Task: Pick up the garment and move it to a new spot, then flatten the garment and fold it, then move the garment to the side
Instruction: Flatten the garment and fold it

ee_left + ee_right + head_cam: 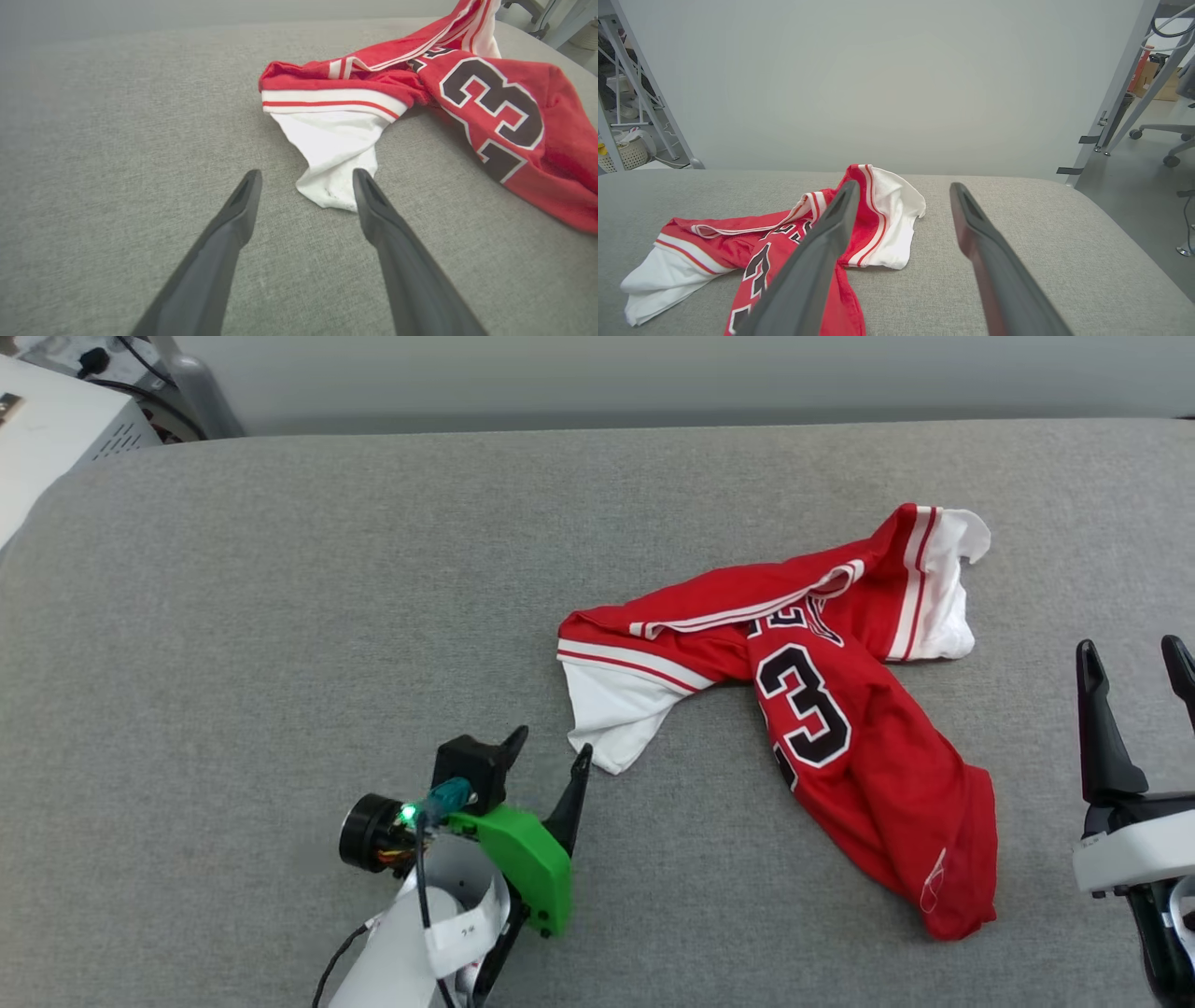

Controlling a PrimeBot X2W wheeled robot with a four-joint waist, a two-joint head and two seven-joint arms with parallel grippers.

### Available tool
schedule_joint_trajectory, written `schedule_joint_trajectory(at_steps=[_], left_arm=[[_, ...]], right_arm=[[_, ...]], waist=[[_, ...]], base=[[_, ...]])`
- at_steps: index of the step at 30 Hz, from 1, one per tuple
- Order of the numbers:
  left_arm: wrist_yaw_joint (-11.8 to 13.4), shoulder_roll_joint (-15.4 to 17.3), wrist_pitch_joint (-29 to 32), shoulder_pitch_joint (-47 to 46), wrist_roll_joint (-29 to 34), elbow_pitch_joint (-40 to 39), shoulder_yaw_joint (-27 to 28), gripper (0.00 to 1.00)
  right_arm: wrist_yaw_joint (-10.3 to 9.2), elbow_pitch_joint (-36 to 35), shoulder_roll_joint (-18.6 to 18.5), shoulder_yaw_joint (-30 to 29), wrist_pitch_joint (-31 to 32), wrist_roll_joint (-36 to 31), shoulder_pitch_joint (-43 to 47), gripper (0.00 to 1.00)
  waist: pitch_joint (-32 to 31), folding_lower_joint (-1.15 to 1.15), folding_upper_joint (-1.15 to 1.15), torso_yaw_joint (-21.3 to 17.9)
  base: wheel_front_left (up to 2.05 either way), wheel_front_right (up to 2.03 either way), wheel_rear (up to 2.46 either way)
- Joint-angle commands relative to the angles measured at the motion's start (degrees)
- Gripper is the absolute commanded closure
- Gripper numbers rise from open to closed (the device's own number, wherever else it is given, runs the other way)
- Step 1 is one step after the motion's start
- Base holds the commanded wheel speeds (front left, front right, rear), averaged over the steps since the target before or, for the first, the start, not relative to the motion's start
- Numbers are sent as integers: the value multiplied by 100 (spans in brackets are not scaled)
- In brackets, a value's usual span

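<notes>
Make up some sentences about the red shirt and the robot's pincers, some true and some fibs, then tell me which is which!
1. The shirt lies crumpled on the grey table. True.
2. The left pincer is squeezing the white sleeve. False: it is open, with its tips right by the sleeve's end.
3. The shirt has a black number on it. True.
4. The right pincer is shut on the shirt. False: it is open, off to the side, holding nothing.
</notes>
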Motion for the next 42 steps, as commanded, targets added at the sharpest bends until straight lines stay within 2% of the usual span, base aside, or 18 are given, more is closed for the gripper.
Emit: schedule_joint_trajectory(at_steps=[1, 3, 8, 15, 16, 17, 18, 25, 31, 37, 42], left_arm=[[-27, -9, 214, -166, -36, 118, -58, 0], [47, -10, 485, -285, -67, 281, -80, 0], [305, -12, 647, -519, -148, 552, -81, 0], [363, -13, 914, -717, -176, 1020, -269, 0], [347, -13, 953, -735, -181, 1087, -302, 23], [339, -13, 955, -747, -189, 1124, -317, 80], [332, -13, 926, -755, -211, 1154, -323, 100], [272, 22, 410, -554, -419, 1127, -233, 100], [250, 182, -47, -81, -586, 649, -114, 100], [420, 464, -230, 498, -703, -222, 127, 100], [552, 873, -112, 686, -733, -817, 410, 100]], right_arm=[[-4, 32, 35, 16, -59, -63, -121, 0], [-4, 66, 64, 46, -109, -81, -142, 0], [-4, 167, 138, 78, -204, -85, -184, 0], [-4, 297, 187, 109, -301, -100, -219, 0], [-4, 310, 197, 119, -305, -110, -221, 0], [-4, 321, 200, 128, -306, -122, -222, 0], [-4, 333, 202, 134, -307, -136, -223, 0], [-4, 428, 188, 90, -248, -199, -158, 0], [-4, 536, 206, 4, -163, -247, -29, 0], [-4, 597, 280, -16, -135, -255, 107, 0], [-4, 609, 330, 26, -100, -257, 156, 0]], waist=[[165, 0, 61, -182], [219, 0, 61, -266], [331, 0, 61, -418], [415, 0, 61, -491], [419, 0, 61, -491], [418, 0, 61, -487], [411, 0, 61, -473], [150, 0, 61, -255], [-220, 0, 61, 14], [-478, 0, 61, 203], [-512, 0, 61, 244]], base=[[0, 0, 0], [0, 0, 0], [0, 0, 0], [0, 0, 0], [0, 0, 0], [0, 0, 0], [0, 0, 0], [0, 0, 0], [0, 0, 0], [0, 0, 0], [0, 0, 0]])
